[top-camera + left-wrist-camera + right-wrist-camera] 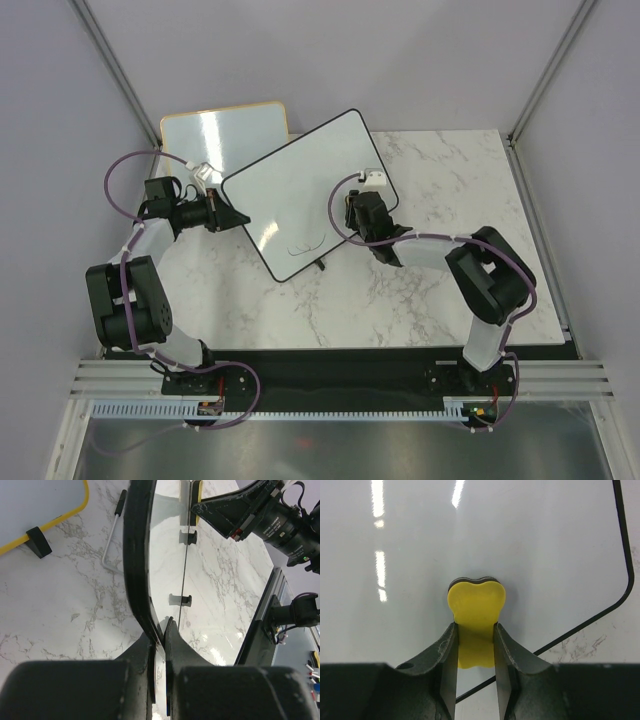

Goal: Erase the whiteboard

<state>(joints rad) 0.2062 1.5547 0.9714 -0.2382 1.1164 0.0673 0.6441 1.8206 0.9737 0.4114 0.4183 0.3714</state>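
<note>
The whiteboard [300, 185] with a thin black frame lies at an angle across the table's middle. A dark scribble [303, 248] shows near its lower corner. My left gripper [232, 216] is shut on the board's left edge; in the left wrist view the fingers [161, 630] pinch the black frame [137, 555]. My right gripper [358, 212] is over the board's right part, shut on a yellow eraser [476, 610] that is pressed against the white surface [470, 540]. The eraser also shows in the left wrist view [196, 495].
A smaller yellow-framed whiteboard [225, 135] stands at the back left, on black feet [37, 541]. A thin bent metal rod [112, 535] lies on the marble between the two boards. The marble table's [450, 180] right edge runs close to the right arm.
</note>
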